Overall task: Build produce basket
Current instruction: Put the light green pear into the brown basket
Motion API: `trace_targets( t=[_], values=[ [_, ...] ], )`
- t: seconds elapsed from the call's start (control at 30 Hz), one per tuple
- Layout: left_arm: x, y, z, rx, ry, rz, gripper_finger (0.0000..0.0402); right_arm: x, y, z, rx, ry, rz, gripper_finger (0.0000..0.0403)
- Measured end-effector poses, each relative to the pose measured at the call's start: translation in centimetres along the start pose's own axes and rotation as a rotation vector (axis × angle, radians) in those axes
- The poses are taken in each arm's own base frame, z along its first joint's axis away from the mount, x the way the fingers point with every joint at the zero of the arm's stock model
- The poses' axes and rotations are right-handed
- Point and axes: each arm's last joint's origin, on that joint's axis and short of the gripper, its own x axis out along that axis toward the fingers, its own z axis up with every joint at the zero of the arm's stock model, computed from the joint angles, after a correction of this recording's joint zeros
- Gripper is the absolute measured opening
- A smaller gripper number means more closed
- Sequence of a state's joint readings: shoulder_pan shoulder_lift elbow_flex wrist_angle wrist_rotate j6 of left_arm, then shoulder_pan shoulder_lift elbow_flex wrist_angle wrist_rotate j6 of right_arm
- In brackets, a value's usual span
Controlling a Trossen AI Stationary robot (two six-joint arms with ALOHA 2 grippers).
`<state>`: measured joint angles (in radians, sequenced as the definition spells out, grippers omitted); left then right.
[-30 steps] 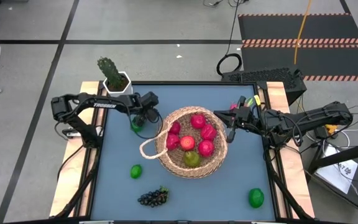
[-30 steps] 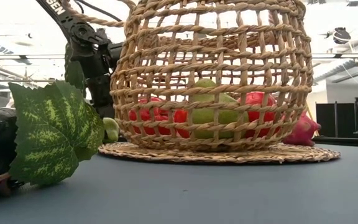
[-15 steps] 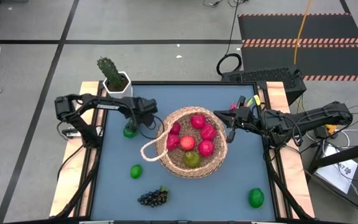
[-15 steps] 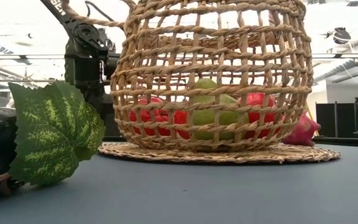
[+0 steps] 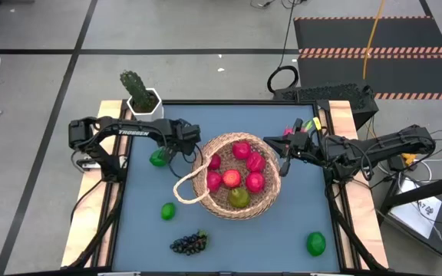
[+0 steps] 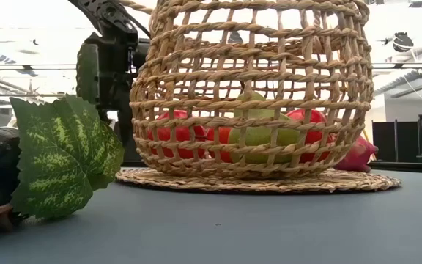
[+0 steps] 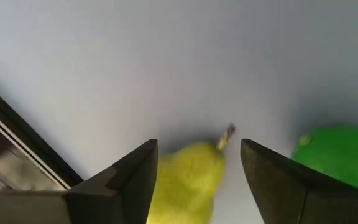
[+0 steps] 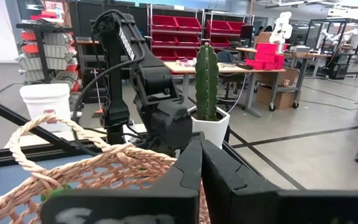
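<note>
The tan wicker basket stands mid-table with red apples and a green pear inside; it also shows in the low view. My left gripper is open just left of the basket, pointing down. In the left wrist view its fingers stand on either side of a yellow-green pear lying on the table; whether they touch it I cannot tell. A lime lies beside the pear. My right gripper is shut at the basket's right rim. My right gripper is shut at the right side of the basket's rim, coming level from the table's right. Its own fingers hide the place of contact. The basket stands upright on the table.
A potted cactus stands at the far left corner. A lime, a dark grape bunch with its leaf and another lime lie near the front edge. A pink dragon fruit lies behind the basket's right side.
My left gripper has risen a little, and a green fruit beside it now lies clear on its left. The basket is still mid-table.
</note>
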<state>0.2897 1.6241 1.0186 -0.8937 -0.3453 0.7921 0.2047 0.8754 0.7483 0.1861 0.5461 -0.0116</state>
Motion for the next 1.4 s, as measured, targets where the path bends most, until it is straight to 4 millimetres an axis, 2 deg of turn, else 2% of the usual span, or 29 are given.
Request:
trace_targets(
  t=[0.3, 0.53, 0.77, 1.07, 1.3, 1.4],
  values=[
    [1.0, 1.3, -2.7, -0.201, 0.080, -0.067, 0.0193, 0.0, 0.0, 0.0, -0.009, 0.004, 0.000, 0.0000],
    [1.2, 1.7, -3.2, -0.283, 0.088, -0.064, 0.0170, 0.0, 0.0, 0.0, -0.010, 0.004, 0.000, 0.0000],
    [1.0, 1.3, -2.8, -0.359, 0.087, -0.056, 0.0152, 0.0, 0.0, 0.0, -0.010, 0.004, 0.000, 0.0000],
    [0.9, 1.1, -3.1, -1.091, 0.143, -0.034, 0.0158, 0.0, 0.0, 0.0, -0.011, 0.004, 0.001, 0.0000],
    [0.9, 1.0, -2.9, -1.433, 0.151, 0.058, 0.0159, 0.0, 0.0, 0.0, -0.017, 0.004, 0.000, 0.0000],
    [1.5, 0.1, -3.0, -1.551, 0.183, 0.094, 0.0167, 0.0, 0.0, 0.0, -0.043, 0.003, 0.001, 0.0000]
  ],
)
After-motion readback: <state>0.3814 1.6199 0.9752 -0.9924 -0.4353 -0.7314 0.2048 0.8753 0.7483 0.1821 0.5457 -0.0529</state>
